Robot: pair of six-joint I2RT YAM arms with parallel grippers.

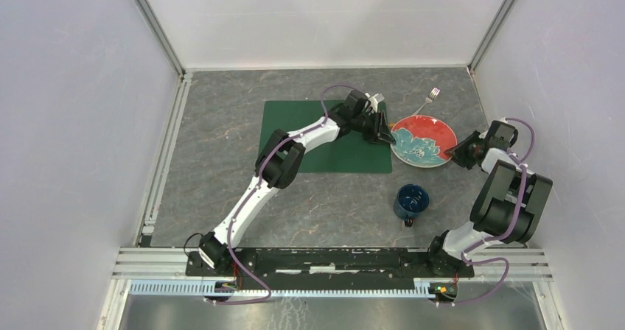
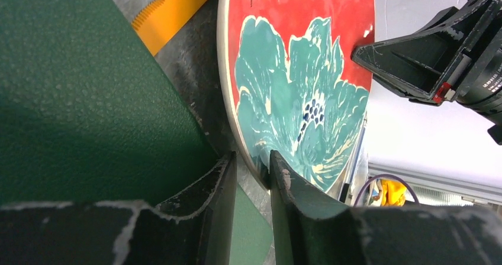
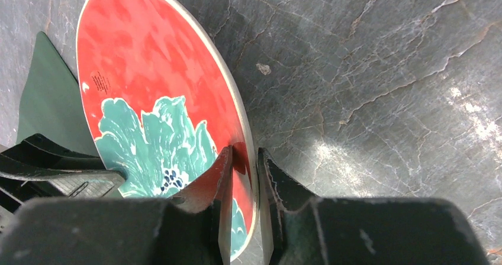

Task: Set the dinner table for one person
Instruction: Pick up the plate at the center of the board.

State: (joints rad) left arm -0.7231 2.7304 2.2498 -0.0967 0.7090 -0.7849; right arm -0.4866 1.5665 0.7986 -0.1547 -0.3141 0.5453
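The red plate with a teal flower [image 1: 422, 140] lies on the dark grey dinner table [image 1: 221, 109], just right of the green placemat [image 1: 324, 135]. My left gripper [image 1: 385, 137] straddles the plate's left rim. In the left wrist view [image 2: 251, 161] the rim [image 2: 260, 170] touches one finger and a narrow gap shows beside the other, so it is open. My right gripper [image 1: 451, 153] is at the plate's right rim. In the right wrist view [image 3: 244, 152] its fingers are shut on the rim of the plate [image 3: 154, 99].
A metal fork [image 1: 427, 100] lies behind the plate. A blue mug [image 1: 410, 201] stands in front of it. An orange-yellow serrated piece [image 2: 171, 10] lies on the table near the plate's far edge. White walls enclose three sides.
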